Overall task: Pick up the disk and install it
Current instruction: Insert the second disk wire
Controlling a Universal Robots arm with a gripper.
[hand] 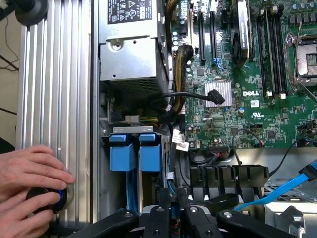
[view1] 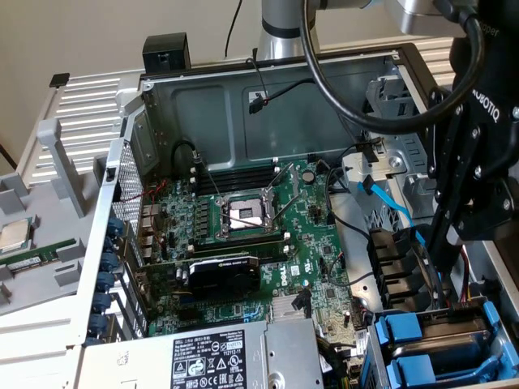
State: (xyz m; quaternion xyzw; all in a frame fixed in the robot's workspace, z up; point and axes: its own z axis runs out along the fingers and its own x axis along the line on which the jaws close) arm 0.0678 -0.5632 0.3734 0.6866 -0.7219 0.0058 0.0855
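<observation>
A: Ext view: gripper [view1: 451,279] down in the drive bay, fingers hidden; we can't tell if it's open or holding. Disk [view1: 442,350] sits in the bay w/ blue carriers, 2 counted.

B: Wrist view: 2 blue carriers [hand: 136,151] again, 2 hands [hand: 29,168] on the ribbed table beside the case. We'd judge the disk heavy, stiff, shock-sensitive; grab the frame edges.

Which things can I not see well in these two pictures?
- Gripper fingertips: exterior view, sunk behind the blue drive carriers.
- Disk face and label: both views, covered by the blue carriers.
- Power supply: exterior view, cut by the lower edge.
</observation>
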